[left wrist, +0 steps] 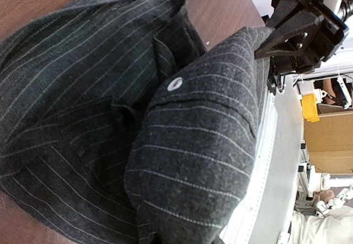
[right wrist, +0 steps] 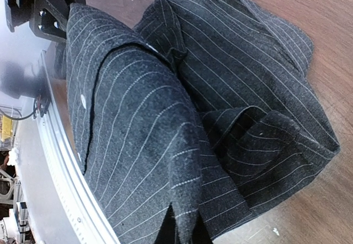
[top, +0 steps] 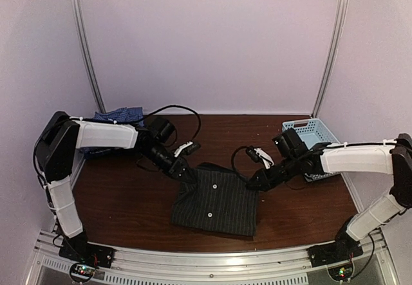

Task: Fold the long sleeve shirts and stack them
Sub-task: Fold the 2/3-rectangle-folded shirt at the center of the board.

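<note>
The black pinstriped shirt [top: 215,201] lies partly folded in the middle of the table, buttons facing up. My left gripper [top: 188,174] is shut on its far left corner, and my right gripper [top: 253,186] is shut on its far right corner. In the left wrist view the shirt [left wrist: 204,145] drapes over my own fingers and hides them, while the right gripper [left wrist: 267,45] pinches the fold's other end. In the right wrist view the cloth [right wrist: 143,134] runs down between my dark fingers [right wrist: 164,228]. The blue checked shirt [top: 119,115] lies crumpled at the back left.
A light blue plastic basket [top: 317,133] stands at the back right, just behind my right arm. The aluminium rail [top: 212,262] runs along the table's near edge, close to the shirt's lower hem.
</note>
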Action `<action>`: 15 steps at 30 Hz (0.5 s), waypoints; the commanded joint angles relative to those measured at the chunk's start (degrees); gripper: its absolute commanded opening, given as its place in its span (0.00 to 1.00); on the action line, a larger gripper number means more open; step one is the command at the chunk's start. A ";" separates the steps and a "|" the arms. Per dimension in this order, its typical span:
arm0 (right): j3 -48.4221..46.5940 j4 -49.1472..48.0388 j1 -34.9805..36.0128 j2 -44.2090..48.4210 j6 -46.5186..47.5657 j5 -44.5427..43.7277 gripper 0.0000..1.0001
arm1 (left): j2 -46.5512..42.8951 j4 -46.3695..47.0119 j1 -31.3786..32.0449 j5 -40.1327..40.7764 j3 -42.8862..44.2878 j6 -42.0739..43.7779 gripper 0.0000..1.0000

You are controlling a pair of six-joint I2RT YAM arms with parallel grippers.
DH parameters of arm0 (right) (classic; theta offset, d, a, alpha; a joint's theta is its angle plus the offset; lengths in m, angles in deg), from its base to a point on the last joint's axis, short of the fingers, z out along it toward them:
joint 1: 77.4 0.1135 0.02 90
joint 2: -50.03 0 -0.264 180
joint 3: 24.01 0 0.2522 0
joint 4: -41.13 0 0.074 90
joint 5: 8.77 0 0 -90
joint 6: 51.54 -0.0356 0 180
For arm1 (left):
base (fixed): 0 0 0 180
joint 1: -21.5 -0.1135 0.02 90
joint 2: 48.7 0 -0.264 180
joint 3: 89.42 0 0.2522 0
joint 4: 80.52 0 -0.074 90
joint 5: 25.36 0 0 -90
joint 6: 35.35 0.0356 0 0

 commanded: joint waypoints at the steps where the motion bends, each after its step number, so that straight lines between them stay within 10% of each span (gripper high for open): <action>1: -2.20 -3.71 -1.99 -2.93 1.82 3.09 0.00 | 4.08 -2.47 -1.77 0.32 6.39 2.14 0.12; 15: -5.96 -4.87 -9.07 -13.44 3.60 3.43 0.01 | 15.17 -5.26 -5.75 6.38 15.05 2.43 0.31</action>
